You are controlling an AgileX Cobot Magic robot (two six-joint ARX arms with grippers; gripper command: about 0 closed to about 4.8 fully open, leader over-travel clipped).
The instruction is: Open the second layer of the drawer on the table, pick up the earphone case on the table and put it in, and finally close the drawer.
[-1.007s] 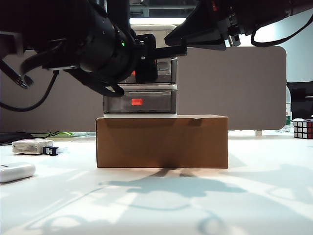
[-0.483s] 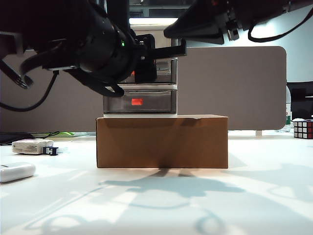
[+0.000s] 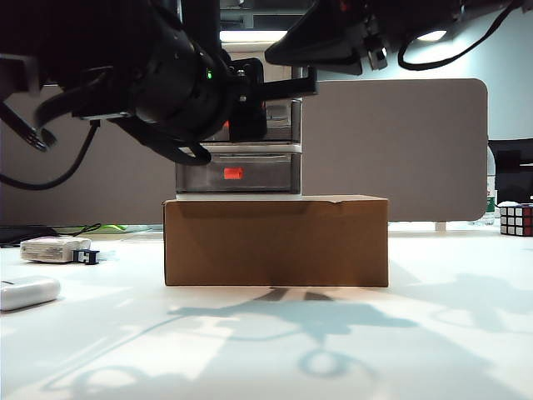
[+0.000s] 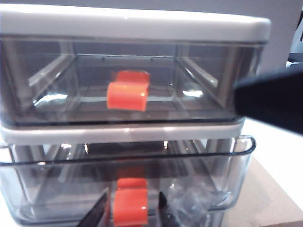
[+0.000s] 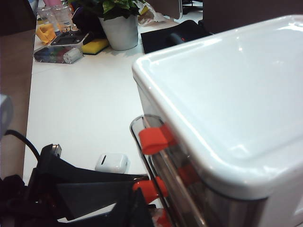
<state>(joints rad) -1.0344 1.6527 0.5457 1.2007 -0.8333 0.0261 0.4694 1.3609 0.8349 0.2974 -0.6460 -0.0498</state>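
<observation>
The drawer (image 3: 266,171) stands on a brown cardboard box (image 3: 276,240). In the left wrist view the second layer (image 4: 57,189) stands pulled out a little beyond the top tier (image 4: 189,85). My left gripper (image 4: 130,212) is open around its orange-red handle (image 4: 130,201), one dark finger on each side. In the exterior view the left gripper (image 3: 247,117) hides that tier's front. My right gripper (image 3: 287,54) hovers over the cabinet's white top (image 5: 227,94); its jaws are shut. The white earphone case (image 3: 29,293) (image 5: 112,162) lies on the table (image 3: 433,333) at the front left.
A whitish block with a blue piece (image 3: 54,248) lies behind the earphone case. A Rubik's cube (image 3: 516,219) sits at the far right. A grey partition (image 3: 400,150) closes the back. A potted plant (image 5: 122,30) and clutter stand far behind the cabinet.
The right arm has slid leftward above the cabinet. The left arm and its open fingers around the handle have stayed still.
</observation>
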